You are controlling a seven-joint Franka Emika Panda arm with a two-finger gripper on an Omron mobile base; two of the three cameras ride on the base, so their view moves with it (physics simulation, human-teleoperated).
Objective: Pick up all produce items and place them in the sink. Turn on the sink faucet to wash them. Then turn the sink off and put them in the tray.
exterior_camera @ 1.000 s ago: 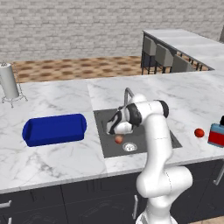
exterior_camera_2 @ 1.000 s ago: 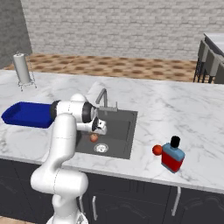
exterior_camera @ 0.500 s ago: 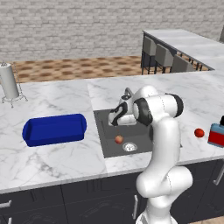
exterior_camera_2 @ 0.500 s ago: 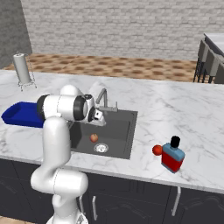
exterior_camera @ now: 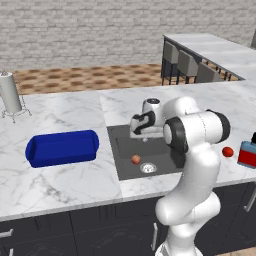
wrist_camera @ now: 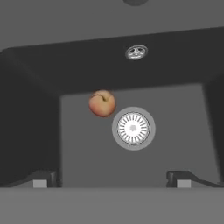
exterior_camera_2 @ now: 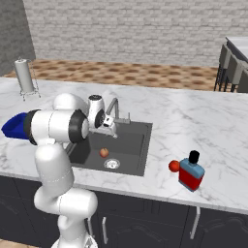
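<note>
An orange-red apple-like fruit (exterior_camera: 135, 159) (exterior_camera_2: 103, 152) (wrist_camera: 102, 103) lies on the floor of the dark sink (exterior_camera: 123, 145) (exterior_camera_2: 137, 140) (wrist_camera: 175, 140), just beside the round drain (wrist_camera: 133, 127). My gripper (exterior_camera: 141, 133) (exterior_camera_2: 110, 129) (wrist_camera: 111, 180) hangs open above the basin, clear of the fruit, with nothing between its fingers. The brighter red tomato-like fruit (exterior_camera: 228, 152) (exterior_camera_2: 174, 166) rests on the counter to the right of the sink. The blue tray (exterior_camera: 62, 148) (exterior_camera_2: 13, 126) sits left of the sink. The silver faucet (exterior_camera_2: 114, 106) rises behind my hand.
A red-and-blue boxy bottle (exterior_camera: 247, 154) (exterior_camera_2: 191, 172) stands right next to the tomato-like fruit. A white cylinder on a wire stand (exterior_camera: 10, 94) (exterior_camera_2: 24, 76) is at the far left of the marble counter. Bar stools (exterior_camera: 187, 64) stand on the near side of the far counter.
My hand has lifted up and away from the fruit in the sink, and the elbow has swung outward. The fruit has stayed beside the drain. The jaws have remained open.
</note>
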